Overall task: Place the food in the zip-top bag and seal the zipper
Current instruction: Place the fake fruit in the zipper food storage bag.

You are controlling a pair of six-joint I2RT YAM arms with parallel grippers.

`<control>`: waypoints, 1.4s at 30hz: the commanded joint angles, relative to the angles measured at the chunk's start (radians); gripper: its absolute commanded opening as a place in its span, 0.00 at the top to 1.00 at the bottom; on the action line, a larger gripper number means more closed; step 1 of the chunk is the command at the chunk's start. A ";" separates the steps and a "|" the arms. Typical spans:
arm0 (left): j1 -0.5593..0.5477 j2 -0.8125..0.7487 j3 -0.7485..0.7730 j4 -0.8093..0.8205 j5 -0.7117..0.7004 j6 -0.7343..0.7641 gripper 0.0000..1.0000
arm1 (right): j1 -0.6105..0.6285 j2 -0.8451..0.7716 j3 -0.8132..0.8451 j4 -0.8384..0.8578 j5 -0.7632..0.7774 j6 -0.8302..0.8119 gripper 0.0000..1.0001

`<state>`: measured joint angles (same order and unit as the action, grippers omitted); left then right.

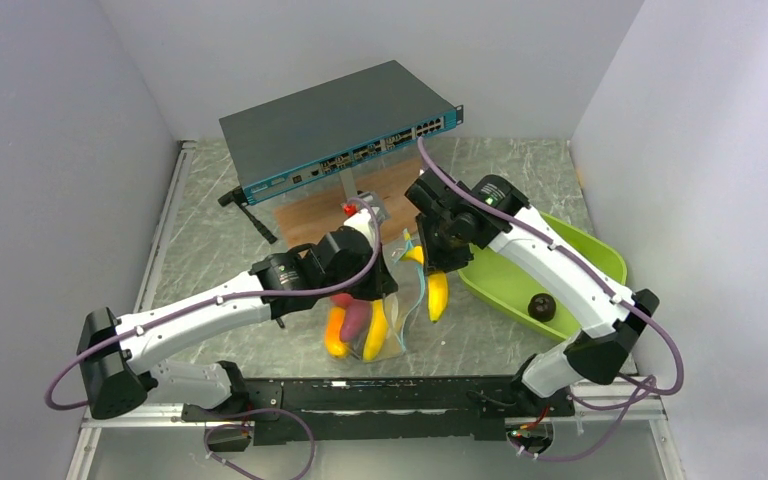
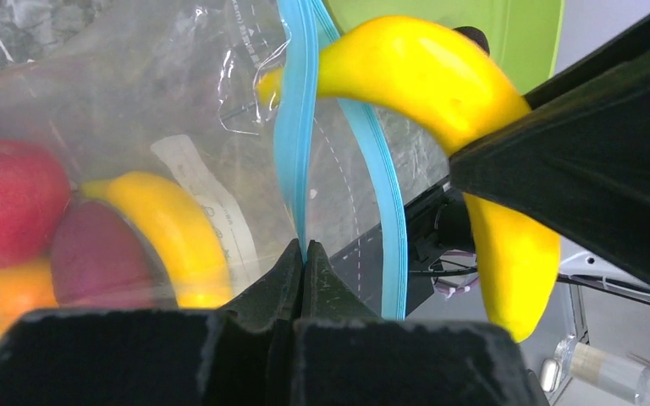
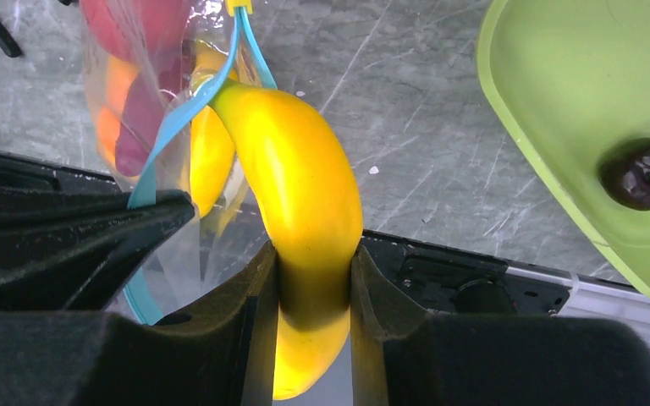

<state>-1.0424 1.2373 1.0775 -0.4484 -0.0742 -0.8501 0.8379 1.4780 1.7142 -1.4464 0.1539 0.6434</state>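
Two arms reach in from the near edge of the table and meet at its middle. Closest to their bases is the zip-top bag, clear and crinkly. Through its plastic the left wrist view shows a red apple, a purple eggplant, an orange and a second banana, all packed together at the closed end.

Just beyond them, the left gripper is clenched tight on the zipper, pinching one side of the teal-blue strip between its fingertips; the other side of the strip bows away, so the mouth gapes.

Beside it, the right gripper grasps a banana around its lower half, one finger pressed against each flank. The banana's upper tip touches the strip at the bag's mouth, while most of the fruit is still outside.

Further right lies the lime-green tray, with a brown round fruit resting in it, well apart from the bag.

Behind the grippers sits a wooden board, and at the far end of the table a network switch stands at an angle.
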 commanded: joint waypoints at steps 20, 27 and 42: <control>-0.038 0.041 0.062 0.098 0.011 0.007 1.00 | -0.005 0.157 0.180 -0.055 -0.101 0.131 1.00; -0.038 0.043 0.062 0.087 -0.041 0.014 1.00 | -0.010 0.122 0.151 -0.053 -0.108 0.176 1.00; -0.038 0.050 0.092 0.065 -0.045 0.028 1.00 | -0.009 0.065 -0.014 0.046 -0.144 0.200 1.00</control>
<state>-1.0740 1.3136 1.1267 -0.4187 -0.1211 -0.8326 0.8257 1.5826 1.7802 -1.4456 0.0090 0.8310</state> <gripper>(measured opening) 0.012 0.299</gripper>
